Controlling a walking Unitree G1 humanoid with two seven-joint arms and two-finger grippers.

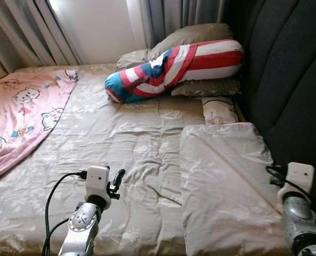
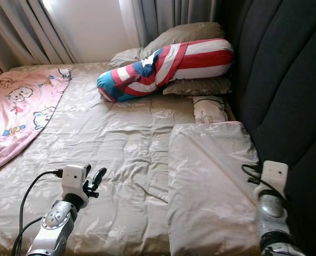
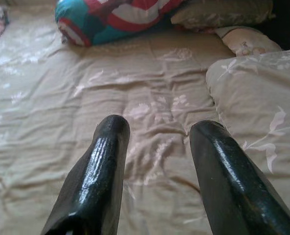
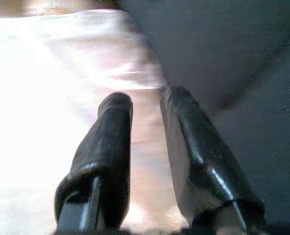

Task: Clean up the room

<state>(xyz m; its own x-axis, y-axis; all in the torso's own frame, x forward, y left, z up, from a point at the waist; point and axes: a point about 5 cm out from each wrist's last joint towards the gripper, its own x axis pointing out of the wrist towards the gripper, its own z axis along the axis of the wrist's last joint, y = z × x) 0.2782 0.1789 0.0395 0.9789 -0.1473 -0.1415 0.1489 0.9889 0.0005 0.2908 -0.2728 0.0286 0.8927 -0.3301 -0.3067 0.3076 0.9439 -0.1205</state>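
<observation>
a bed [image 1: 120,144] covered with a beige flowered sheet is seen from its near edge, with a dark padded headboard [image 1: 291,69] along the robot's right and grey curtains [image 1: 168,16] at the far end. a pink cartoon-print blanket [image 1: 19,114] is spread over the far left part of the bed, its edge lying in a diagonal across the sheet. a long bolster with red and white stripes and a blue end [image 1: 171,66] is laid slantwise at the far side, resting against a grey-brown pillow [image 1: 192,34] behind it and on another flat pillow [image 1: 208,88] beneath its striped end. a small cream cushion [image 1: 217,111] is tucked just beside the headboard, between that flat pillow and a large beige flowered pillow [image 1: 221,176] that is laid flat along the right side of the bed. the left gripper [image 3: 157,132] is held low over the middle of the sheet, its two black fingers spread apart with nothing between them. the right gripper [image 4: 147,100] is placed at the edge of the large pillow next to the headboard, its fingers parted by a narrow gap and closed on nothing.
</observation>
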